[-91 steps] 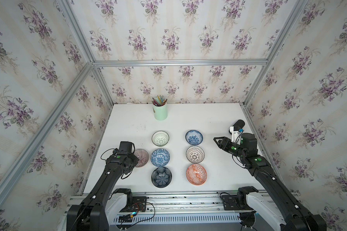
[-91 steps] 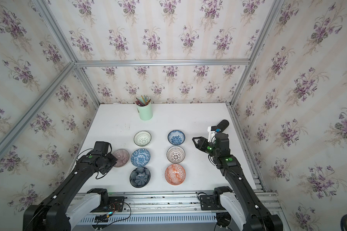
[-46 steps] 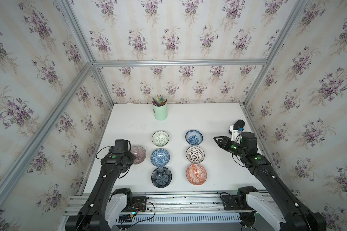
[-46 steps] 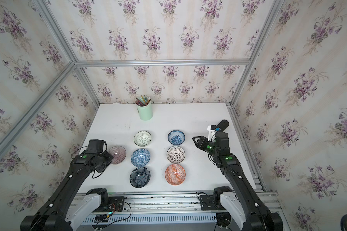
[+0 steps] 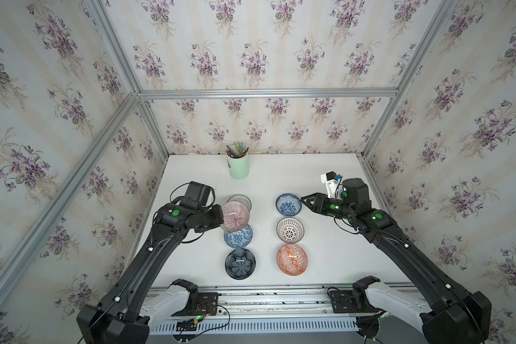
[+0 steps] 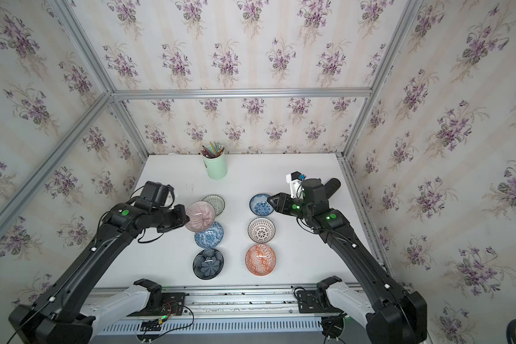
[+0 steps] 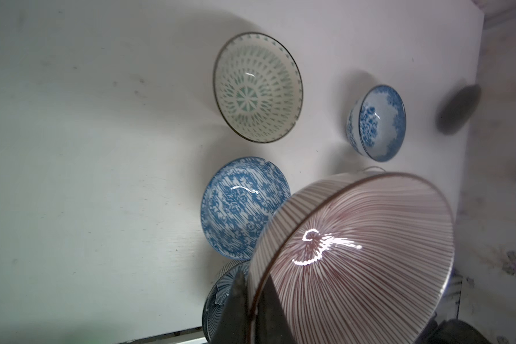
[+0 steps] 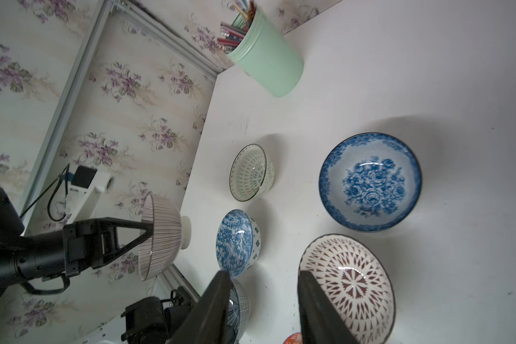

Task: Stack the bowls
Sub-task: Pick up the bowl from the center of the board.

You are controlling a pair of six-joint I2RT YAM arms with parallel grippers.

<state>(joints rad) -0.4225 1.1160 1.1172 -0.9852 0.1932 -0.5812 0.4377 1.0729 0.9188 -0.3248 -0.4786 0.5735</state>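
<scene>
One pink fine-striped glossy ceramic bowl [image 5: 234, 216]: we are seeing it tilted, hanging clear of the white matte table [image 5: 334, 238].
Left gripper [image 7: 252, 286]: its black jaws are pinching that bowl's thin rim.
Right gripper [image 8: 264, 275]: its jaws are standing apart, holding nothing.
Six other patterned bowls [image 5: 291, 259]: sitting upright in two columns of three.

Tally: seven small ceramic bowls [image 5: 292, 259] (one pink-lined bowl [image 5: 235, 216], two blue-white floral bowls [image 5: 288, 204], four other patterns); one mint-green pencil cup [image 5: 238, 167].

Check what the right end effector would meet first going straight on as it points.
Probably the white-green bowl. Depth unclear.
</scene>
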